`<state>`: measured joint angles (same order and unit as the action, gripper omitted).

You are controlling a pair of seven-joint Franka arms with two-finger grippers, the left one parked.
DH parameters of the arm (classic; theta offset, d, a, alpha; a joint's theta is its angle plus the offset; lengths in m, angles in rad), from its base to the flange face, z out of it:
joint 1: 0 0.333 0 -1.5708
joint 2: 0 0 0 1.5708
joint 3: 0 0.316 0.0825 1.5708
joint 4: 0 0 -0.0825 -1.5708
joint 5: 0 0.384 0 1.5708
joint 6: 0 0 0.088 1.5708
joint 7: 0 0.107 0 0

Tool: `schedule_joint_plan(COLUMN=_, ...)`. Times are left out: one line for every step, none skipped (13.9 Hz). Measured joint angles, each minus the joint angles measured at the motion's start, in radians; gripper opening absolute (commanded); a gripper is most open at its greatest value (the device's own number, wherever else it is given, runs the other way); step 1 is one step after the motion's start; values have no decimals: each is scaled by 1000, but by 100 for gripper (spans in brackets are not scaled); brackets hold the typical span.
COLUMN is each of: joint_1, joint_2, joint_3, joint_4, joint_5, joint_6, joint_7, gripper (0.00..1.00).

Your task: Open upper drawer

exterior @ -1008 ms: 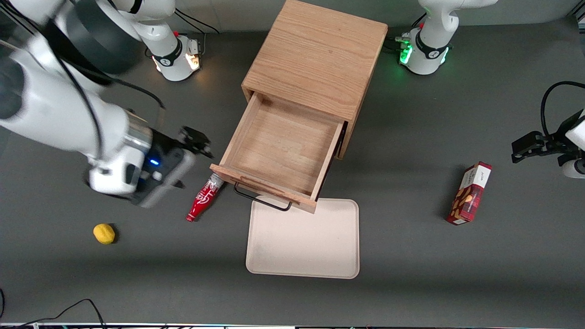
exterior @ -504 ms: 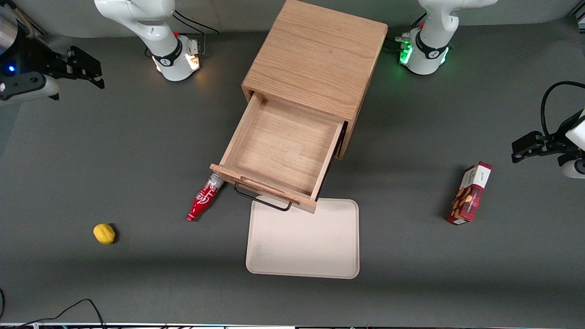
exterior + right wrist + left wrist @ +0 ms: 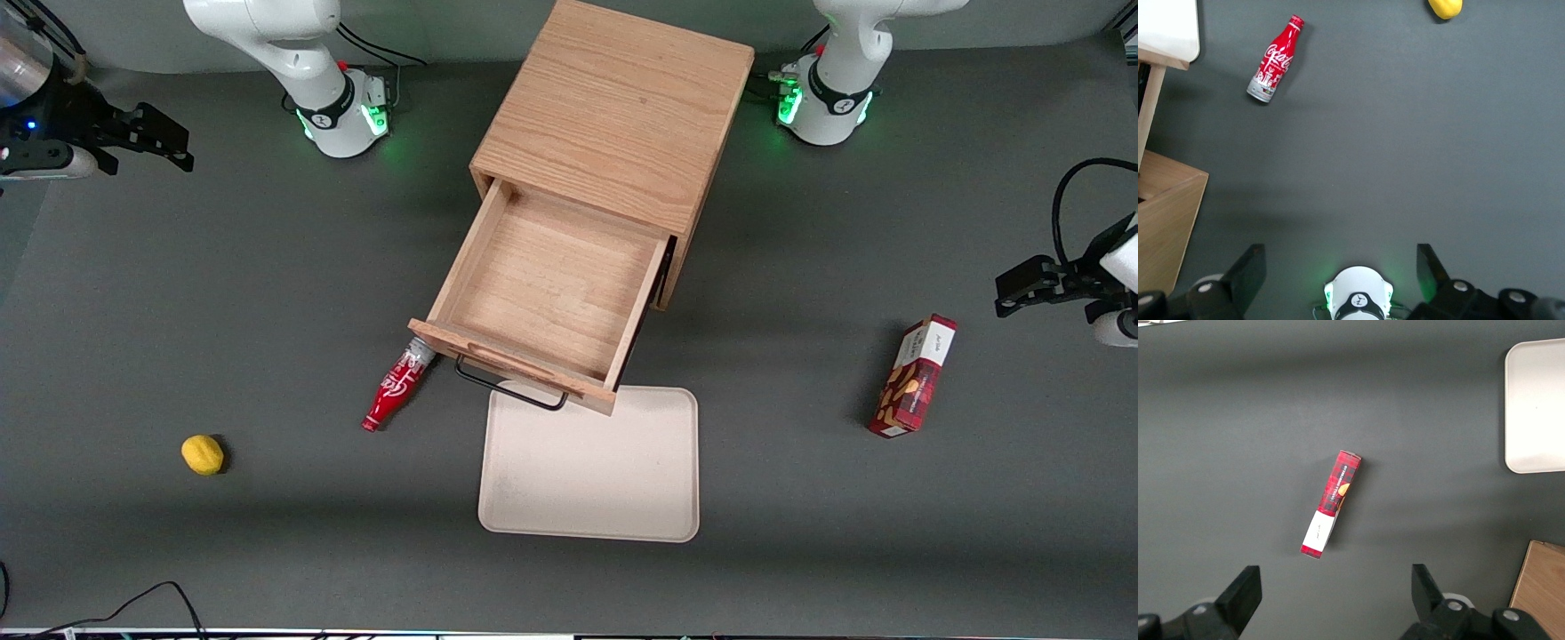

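Fingers spread wide, pinching nothing; the gripper sits at the upper left of the front frame, high over bare grey surface, well apart from the cabinet.

A second ago you had the arm high beside the drawer front; half a second ago it was already pulled back near this spot, and it has barely shifted since. The base light has gone from amber to green.

The upper drawer stands at frame centre, pulled far out, its tray empty, the black wire handle overhanging the cream tray. It hasn't moved across the frames. Your task looks done.

On the surface:
- A red cola bottle lies near the drawer's corner.
- A lemon is at lower left.
- A red snack box lies toward the parked arm's end.
- A cable lies at the bottom edge.
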<state>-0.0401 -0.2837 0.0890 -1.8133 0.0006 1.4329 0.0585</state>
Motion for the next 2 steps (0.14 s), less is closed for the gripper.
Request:
schedule_joint_plan(joint_1=1, joint_2=5, joint_3=0, joint_4=9, joint_5=3, joint_6=11, joint_7=29, gripper=100)
schedule_joint_plan(joint_1=1, joint_2=15, joint_3=1, joint_4=28, joint_5=6, joint_6=13, joint_7=53, gripper=100)
